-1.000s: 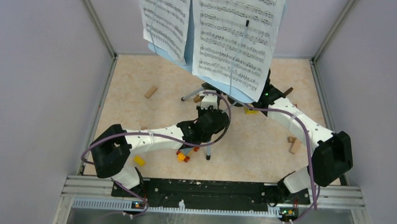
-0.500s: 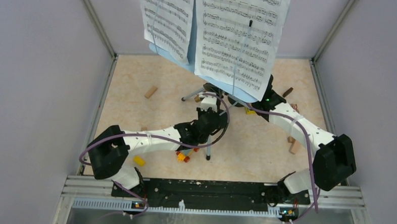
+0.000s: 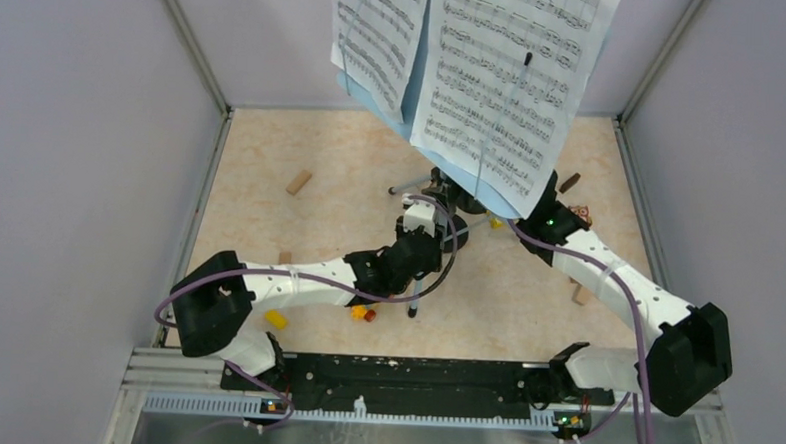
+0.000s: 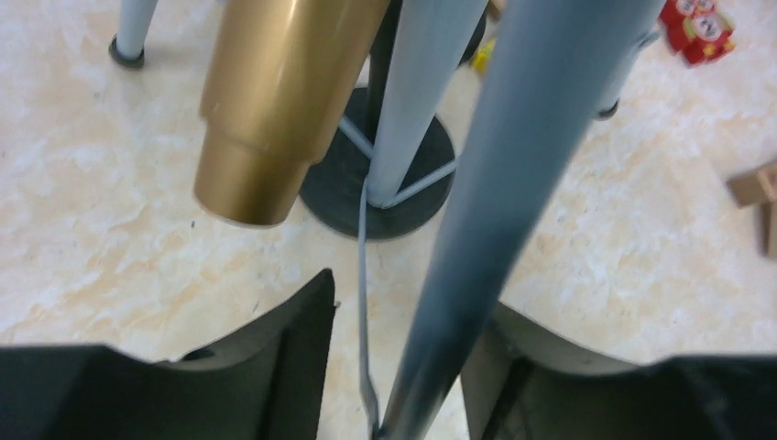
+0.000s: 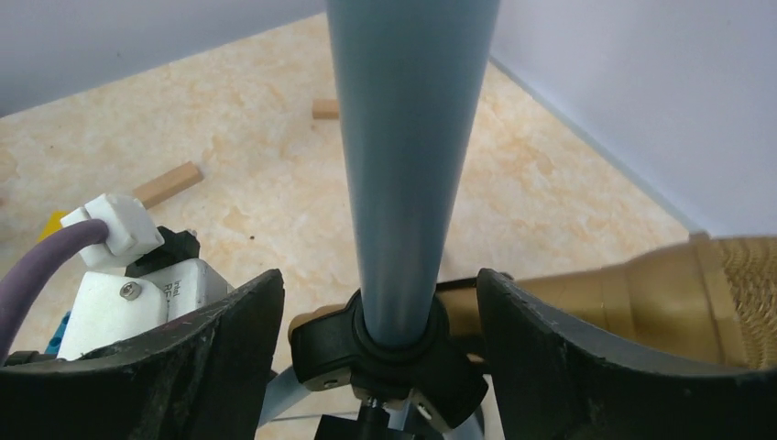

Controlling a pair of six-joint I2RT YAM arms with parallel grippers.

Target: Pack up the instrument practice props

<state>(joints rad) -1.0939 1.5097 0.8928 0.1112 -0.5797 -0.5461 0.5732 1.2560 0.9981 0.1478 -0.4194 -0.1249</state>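
left gripper and right gripper have just let go, jaws apart around the pole; the rack has swung right. i judge nothing packed yet.

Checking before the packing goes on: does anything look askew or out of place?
Yes. The music stand appears to lean toward the right wall, its pages tilted in the top view. Its legs stand around the black round base of a microphone holder. Small wooden blocks lie scattered about.
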